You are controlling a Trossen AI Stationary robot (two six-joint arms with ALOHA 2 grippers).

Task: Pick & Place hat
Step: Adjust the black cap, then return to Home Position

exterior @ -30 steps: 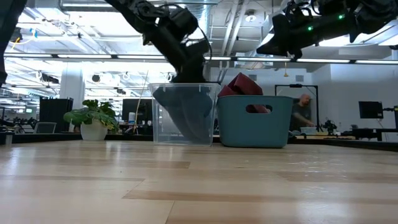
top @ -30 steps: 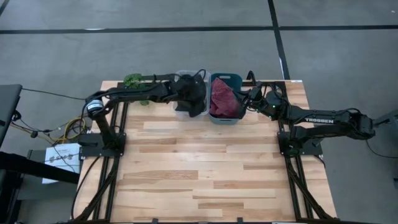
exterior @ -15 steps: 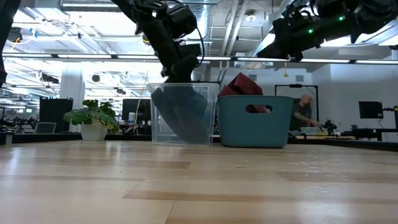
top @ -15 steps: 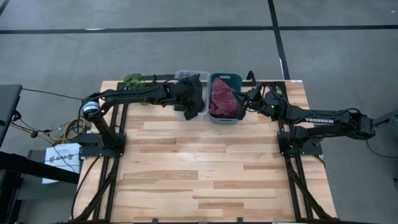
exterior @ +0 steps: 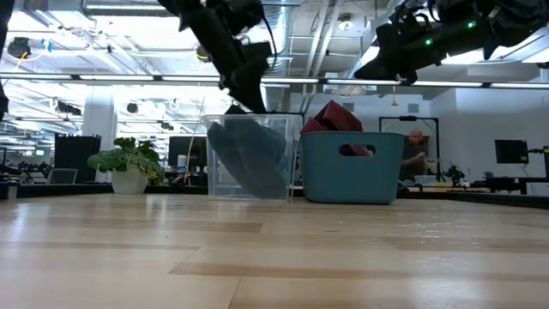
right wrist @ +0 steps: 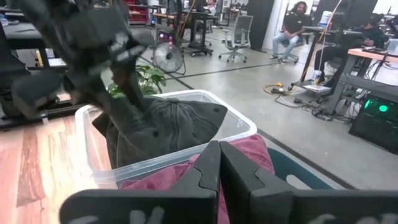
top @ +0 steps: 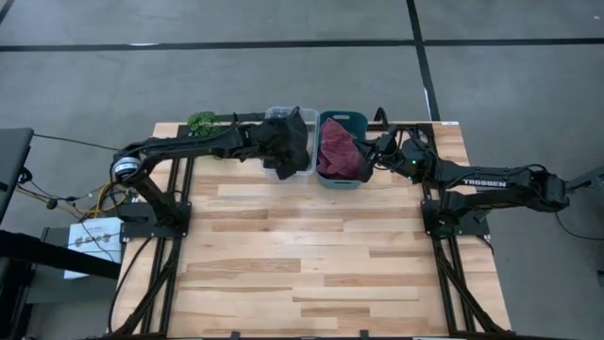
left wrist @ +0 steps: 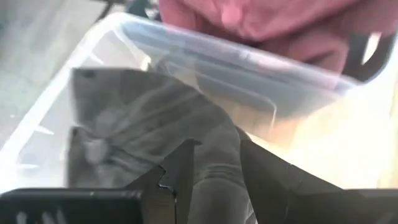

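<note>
A dark grey hat (top: 291, 142) sits in the clear plastic bin (top: 274, 173) at the table's far edge, slumped against the bin's wall (exterior: 219, 172) in the low view. My left gripper (top: 269, 137) reaches in from the left above the bin and is shut on the hat (left wrist: 155, 124). A maroon hat (top: 338, 151) fills the teal bin (top: 361, 121) beside it. My right gripper (top: 371, 154) hovers shut over the teal bin's right side (exterior: 364, 69), touching nothing. My left gripper pinches a fold of the grey hat's cloth (left wrist: 217, 174) between its two fingers (left wrist: 180, 174), coming from above and from the table's left. The hat hangs below the fingers, and its lower part (exterior: 253, 167) rests inside the clear bin.
A small potted plant (top: 201, 121) stands at the far left corner. The two bins stand side by side at the far edge. The wooden tabletop (top: 311, 264) stretches toward the near edge. People (right wrist: 295, 18) sit in the room beyond.
My left gripper has risen and drawn back toward the table's far left, still holding the hat. The hat's upper part, which was already inside the clear bin behind its near wall, has only shifted slightly left. Its lower part has stayed inside.
</note>
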